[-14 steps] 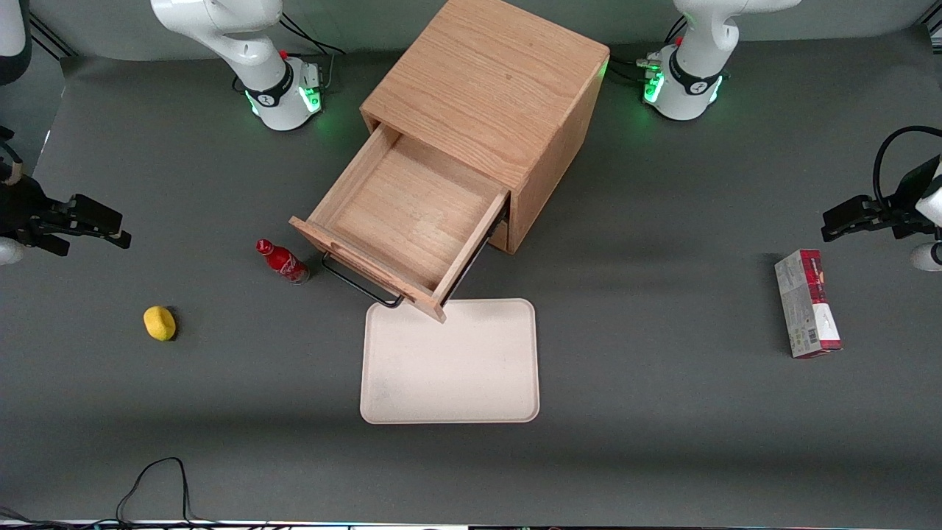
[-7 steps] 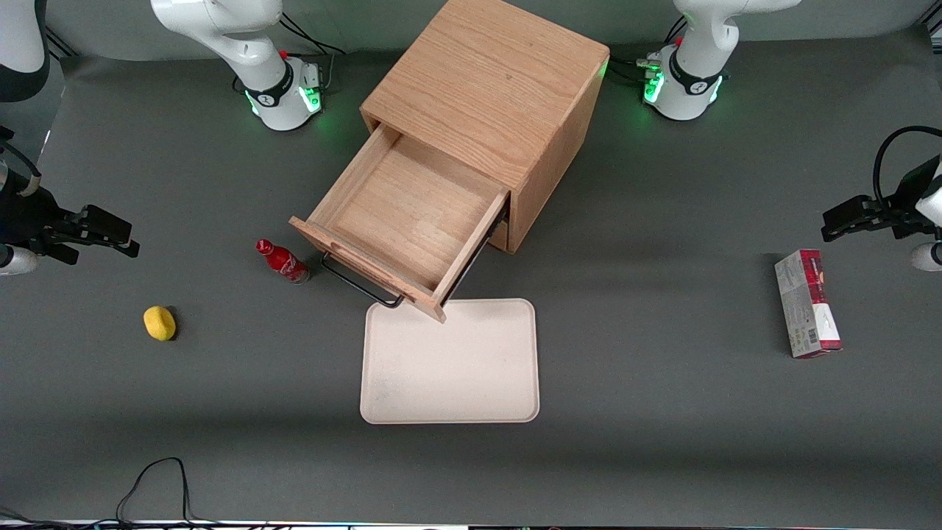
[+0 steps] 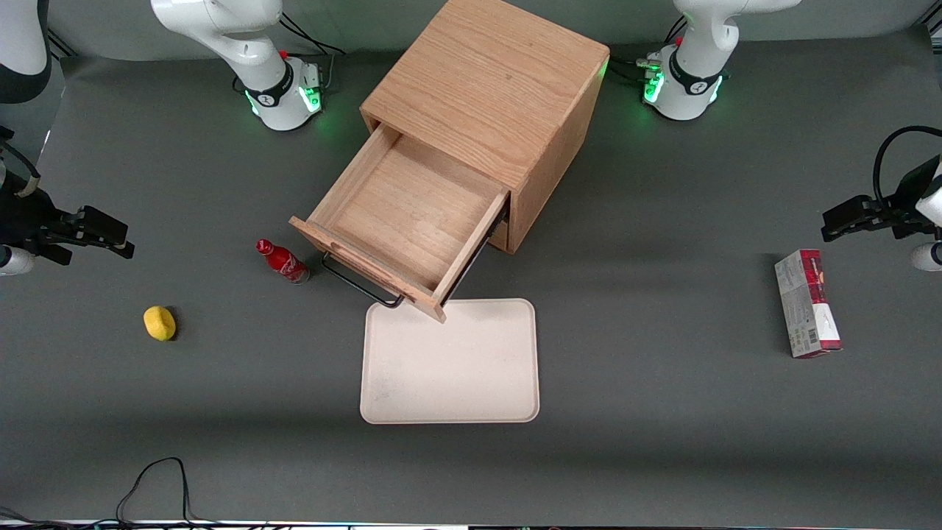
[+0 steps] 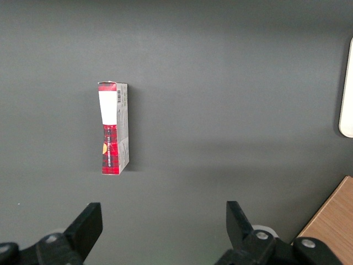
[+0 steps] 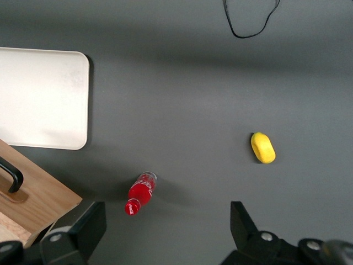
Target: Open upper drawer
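With the upper drawer (image 3: 401, 221) already hanging wide open over the tray (image 3: 450, 368), the gripper (image 3: 110, 239) (fingers spread, holding nothing, w/ nothing nearby) is risking little beyond clipping the red bottle (image 3: 282, 261) if swinging back in.

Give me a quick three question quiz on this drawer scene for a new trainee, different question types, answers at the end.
1. True or false: the upper drawer is pulled out of the cabinet and holds nothing.
2. Multiple choice: where is the gripper? A) on the drawer's handle B) apart from the drawer, above the table toward the working arm's end C) over the tray
3. Fill in: the thing lying nearest the drawer's handle is the red ____.

Key: 1 true. 2 B; its fingers are open. 3 bottle.
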